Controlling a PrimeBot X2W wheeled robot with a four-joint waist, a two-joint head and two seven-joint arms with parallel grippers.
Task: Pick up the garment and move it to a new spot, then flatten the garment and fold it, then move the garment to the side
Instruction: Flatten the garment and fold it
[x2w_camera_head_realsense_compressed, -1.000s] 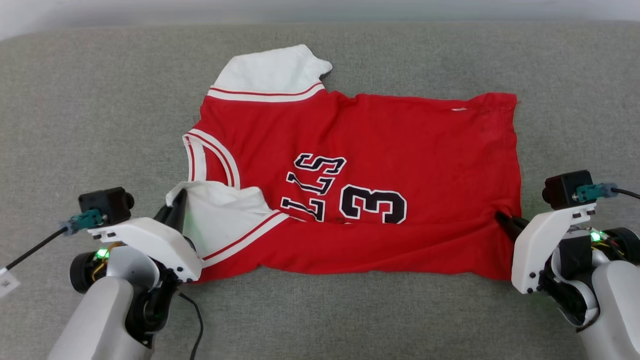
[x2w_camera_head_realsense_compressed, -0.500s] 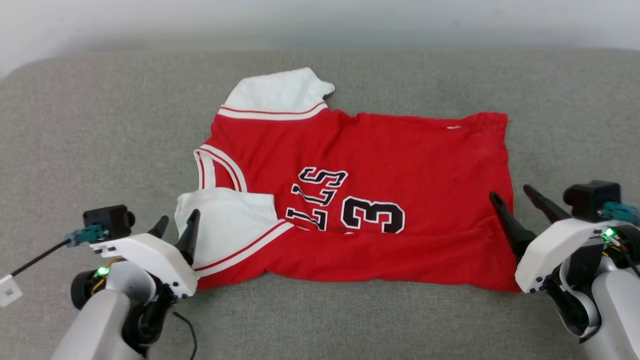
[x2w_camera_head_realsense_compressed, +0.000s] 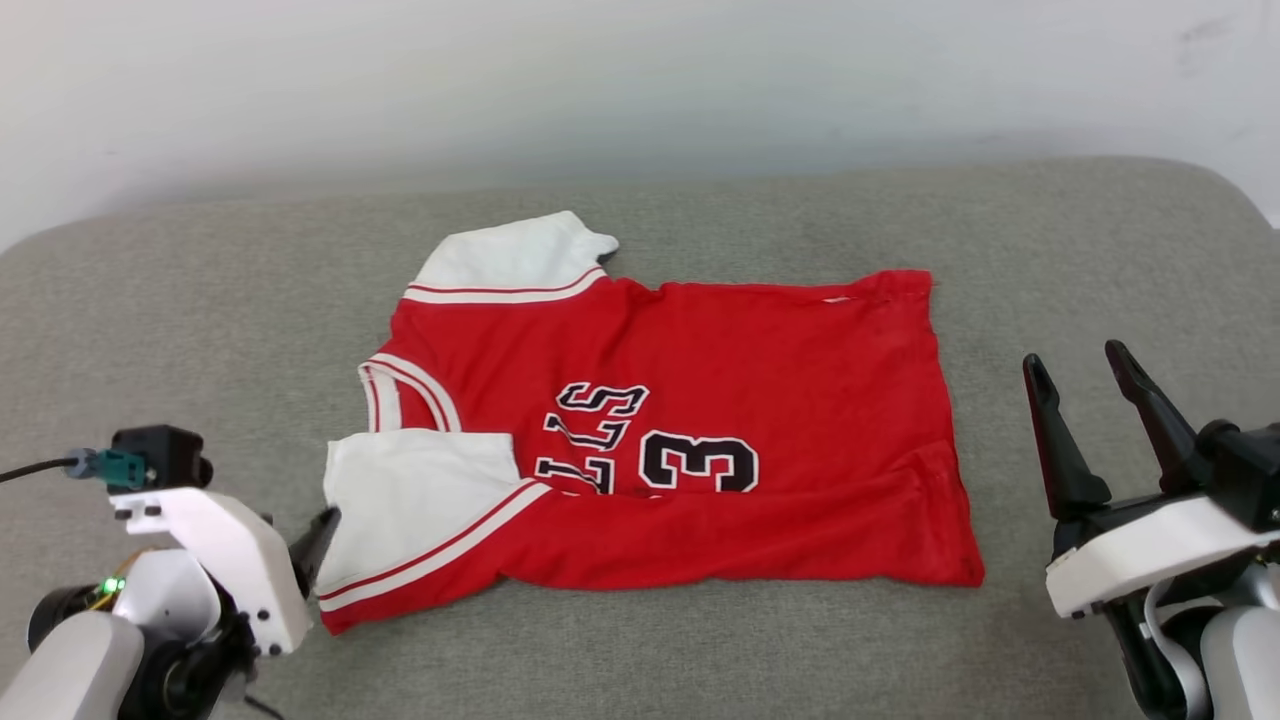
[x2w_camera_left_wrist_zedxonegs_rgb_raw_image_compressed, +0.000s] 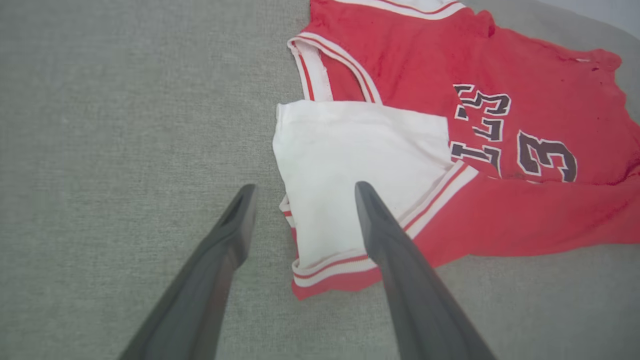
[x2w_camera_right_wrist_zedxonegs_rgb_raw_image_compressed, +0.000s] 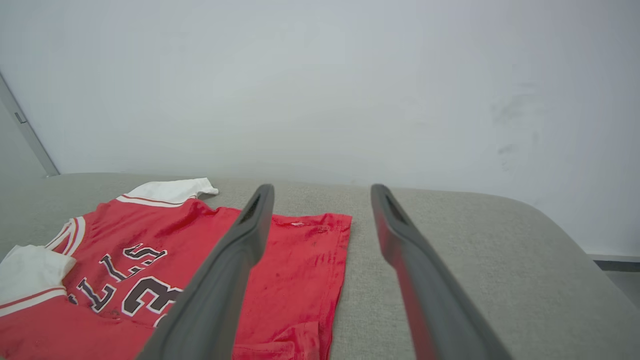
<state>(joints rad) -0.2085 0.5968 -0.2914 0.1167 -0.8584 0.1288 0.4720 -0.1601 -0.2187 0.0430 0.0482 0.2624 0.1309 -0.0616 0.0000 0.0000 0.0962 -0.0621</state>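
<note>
The garment (x2w_camera_head_realsense_compressed: 700, 400), a red jersey with black lettering and a "3", lies spread on the grey cushion. Its near long edge is folded up over the front, and a white sleeve (x2w_camera_head_realsense_compressed: 420, 500) lies at its near left corner. My left gripper (x2w_camera_left_wrist_zedxonegs_rgb_raw_image_compressed: 305, 189) stands open just above that sleeve's corner (x2w_camera_left_wrist_zedxonegs_rgb_raw_image_compressed: 350, 150), gripping nothing; one dark fingertip (x2w_camera_head_realsense_compressed: 322, 525) shows in the head view beside the sleeve. My right gripper (x2w_camera_head_realsense_compressed: 1074, 356) is open and raised, to the right of the garment's hem (x2w_camera_right_wrist_zedxonegs_rgb_raw_image_compressed: 320, 250) and apart from it.
The grey cushioned surface (x2w_camera_head_realsense_compressed: 200, 330) reaches a white wall (x2w_camera_head_realsense_compressed: 600, 90) at the back and rounds off at the far right corner (x2w_camera_head_realsense_compressed: 1230, 200). Bare cushion lies on the garment's left, right and near sides. Floor shows past the right edge (x2w_camera_right_wrist_zedxonegs_rgb_raw_image_compressed: 617, 265).
Both grippers were shut on the garment's near edge; they have opened, let go and drawn back. The right one rose and moved right. The head camera tilted up, shifting the picture.
</note>
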